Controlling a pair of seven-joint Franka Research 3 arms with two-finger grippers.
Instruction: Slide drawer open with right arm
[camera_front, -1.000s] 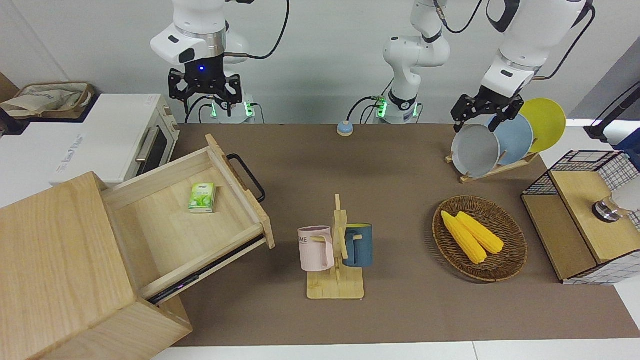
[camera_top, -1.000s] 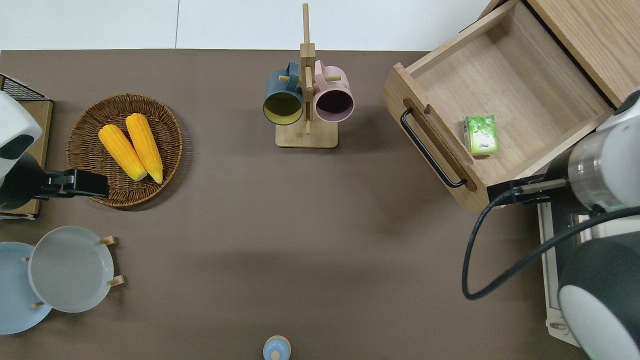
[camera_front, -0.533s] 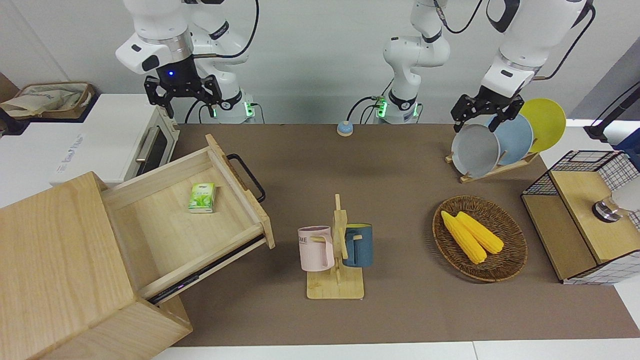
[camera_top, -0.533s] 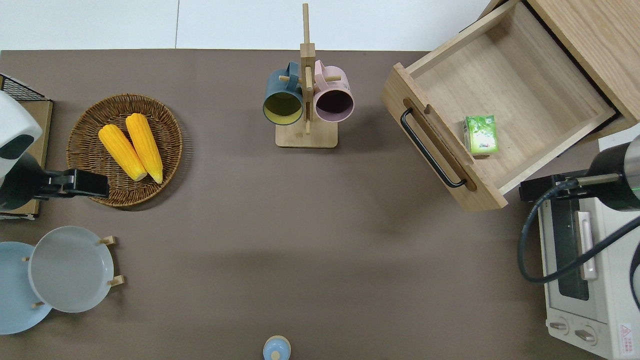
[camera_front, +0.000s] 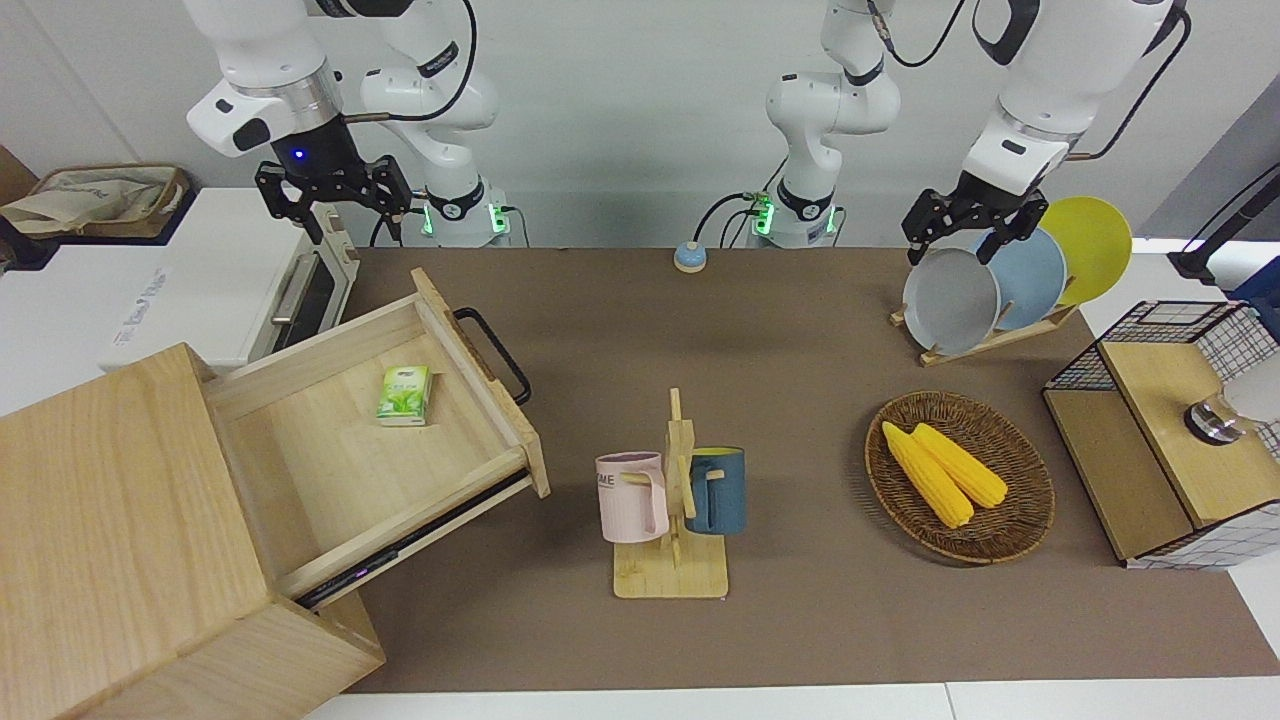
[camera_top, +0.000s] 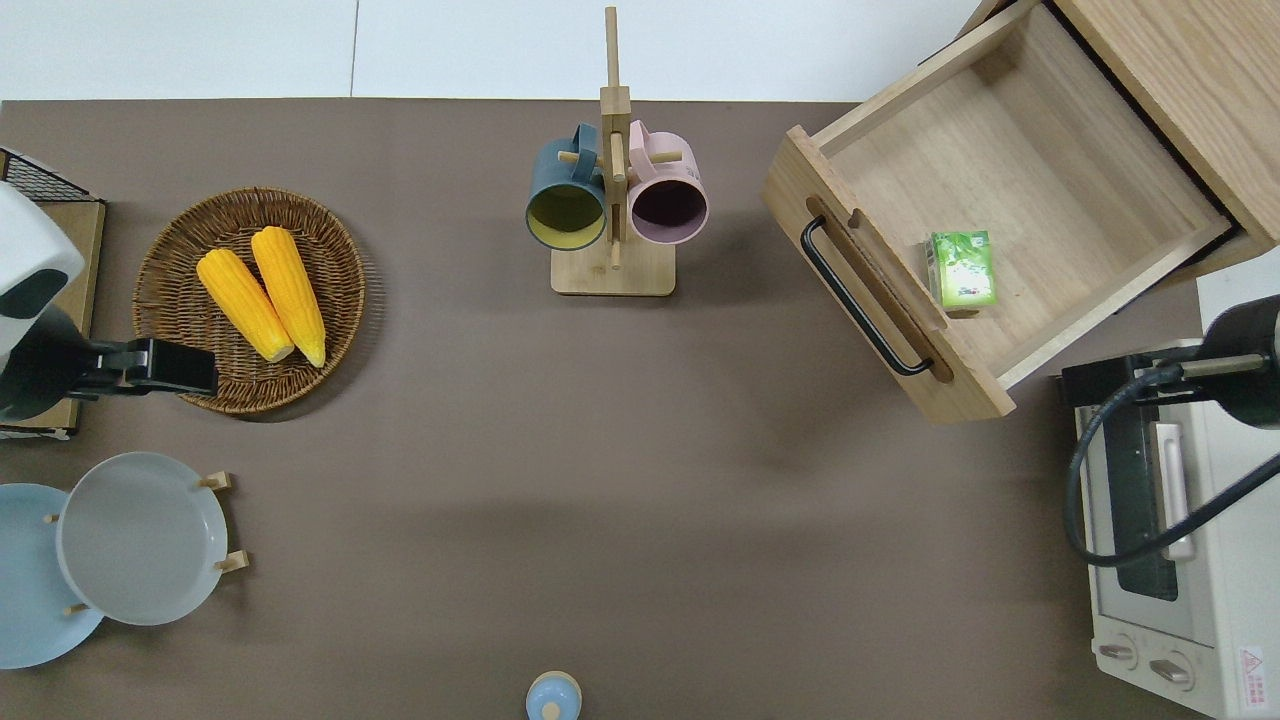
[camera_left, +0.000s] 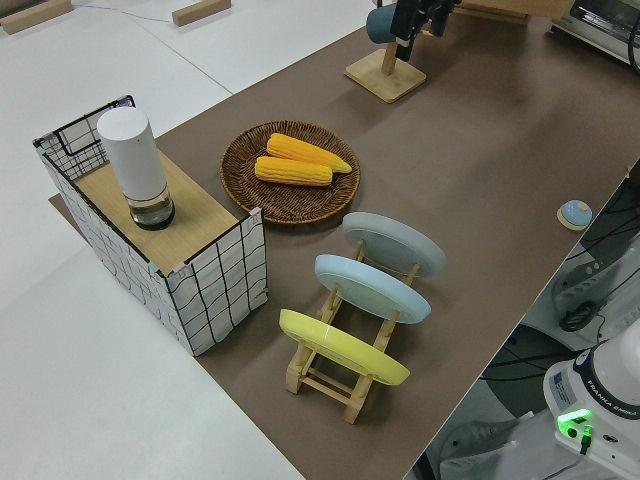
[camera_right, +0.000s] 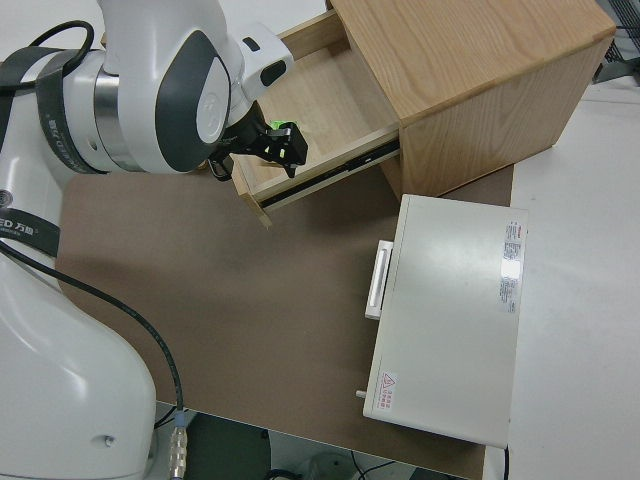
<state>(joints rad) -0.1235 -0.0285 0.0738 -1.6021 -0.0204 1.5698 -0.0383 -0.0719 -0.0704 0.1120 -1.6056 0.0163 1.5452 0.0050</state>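
The light-wood drawer (camera_front: 330, 470) (camera_top: 1040, 180) stands pulled far out of the pale wooden cabinet (camera_front: 110, 520) (camera_top: 1190, 80). Its black loop handle (camera_front: 495, 355) (camera_top: 860, 300) faces the middle of the table. A small green pack (camera_front: 404, 395) (camera_top: 962, 268) lies inside. My right gripper (camera_front: 333, 215) (camera_top: 1100, 378) hangs open and empty in the air, clear of the handle. The overhead view shows it over the toaster oven's corner beside the drawer. The left arm is parked, its gripper (camera_front: 962, 240) open.
A white toaster oven (camera_front: 230, 270) (camera_top: 1180, 560) stands nearer to the robots than the cabinet. A mug rack (camera_front: 672, 500), a wicker basket (camera_front: 1020, 520) with corn, a plate rack (camera_front: 985, 290), a wire-mesh box (camera_front: 1170, 430) and a small blue bell (camera_front: 689, 258) sit on the brown mat.
The right gripper has swung away from the drawer's corner toward the right arm's end of the table, ending over the toaster oven. Drawer and left arm have not moved.
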